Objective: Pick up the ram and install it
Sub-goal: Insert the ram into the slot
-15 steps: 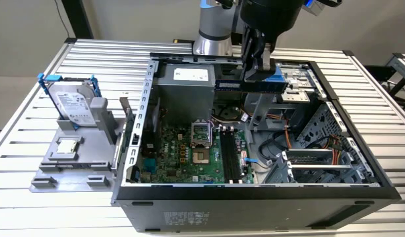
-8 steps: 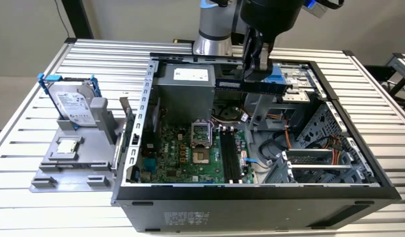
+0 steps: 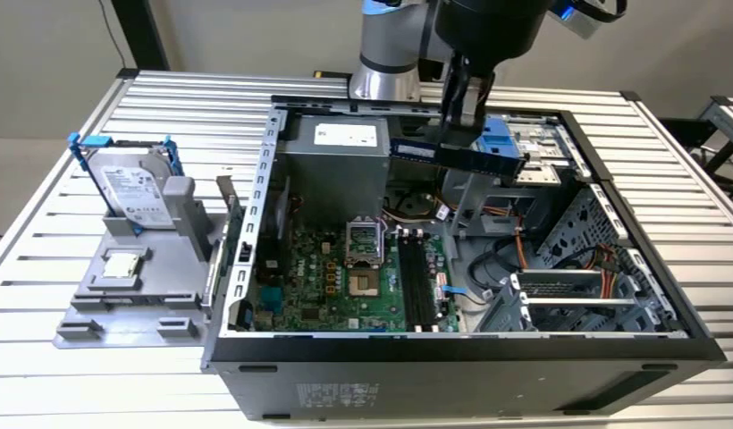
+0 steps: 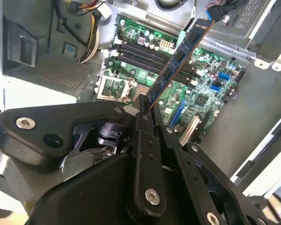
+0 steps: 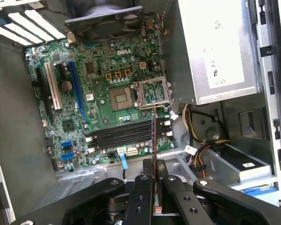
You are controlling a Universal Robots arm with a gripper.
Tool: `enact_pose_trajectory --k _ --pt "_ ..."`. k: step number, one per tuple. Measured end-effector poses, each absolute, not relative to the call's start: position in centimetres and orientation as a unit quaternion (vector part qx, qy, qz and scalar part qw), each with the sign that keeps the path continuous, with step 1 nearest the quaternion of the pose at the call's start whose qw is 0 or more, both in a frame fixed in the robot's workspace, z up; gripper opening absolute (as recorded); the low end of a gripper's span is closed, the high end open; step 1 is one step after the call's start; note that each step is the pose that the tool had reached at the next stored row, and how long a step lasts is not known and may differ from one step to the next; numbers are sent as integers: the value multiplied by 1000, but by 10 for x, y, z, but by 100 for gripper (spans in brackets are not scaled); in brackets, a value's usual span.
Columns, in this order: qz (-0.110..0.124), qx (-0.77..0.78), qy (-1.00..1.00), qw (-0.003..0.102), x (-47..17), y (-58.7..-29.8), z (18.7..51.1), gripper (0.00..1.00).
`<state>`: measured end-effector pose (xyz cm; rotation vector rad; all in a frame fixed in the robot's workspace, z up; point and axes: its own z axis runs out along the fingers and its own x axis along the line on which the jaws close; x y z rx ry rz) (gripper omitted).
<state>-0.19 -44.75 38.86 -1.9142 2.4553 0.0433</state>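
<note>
The ram [image 3: 462,157] is clamped between the two fingers of the pincer [image 3: 452,134], which are closed on its flat faces partway along its length. It is held clear above the open computer case [image 3: 462,375], touching nothing but the fingers.

In the exterior view the stick is seen standing on edge. Its long axis runs nearly level from the exterior view's left to the exterior view's right, with the right-hand end slightly lower. In the second wrist view the ram [image 4: 178,58] is seen reaching away from the pincer [image 4: 146,107], with a row of dark chips on its blue-green face. In the first wrist view the ram [image 5: 153,136] is seen edge-on as a thin line leaving the pincer [image 5: 154,165].

The motherboard [image 3: 331,277] lies on the case floor, below the pincer. The black memory slots [image 3: 417,281] lie well below the pincer, and the stick's long axis is set across their direction, not along it. The open processor socket [image 3: 364,239] lies beside the slots.

Well apart from the pincer, outside the case, a grey fixture [image 3: 128,308] rests on the slatted tabletop [image 3: 665,161]. A hard drive with blue brackets [image 3: 134,188] stands upright in it, and a small square processor chip [image 3: 122,264] lies flat in it.
</note>
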Motion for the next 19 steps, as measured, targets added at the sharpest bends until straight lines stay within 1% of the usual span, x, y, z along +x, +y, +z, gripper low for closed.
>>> enact_pose_trajectory --k 19 --pt "11 -474 880 16 -2 -447 388 0"
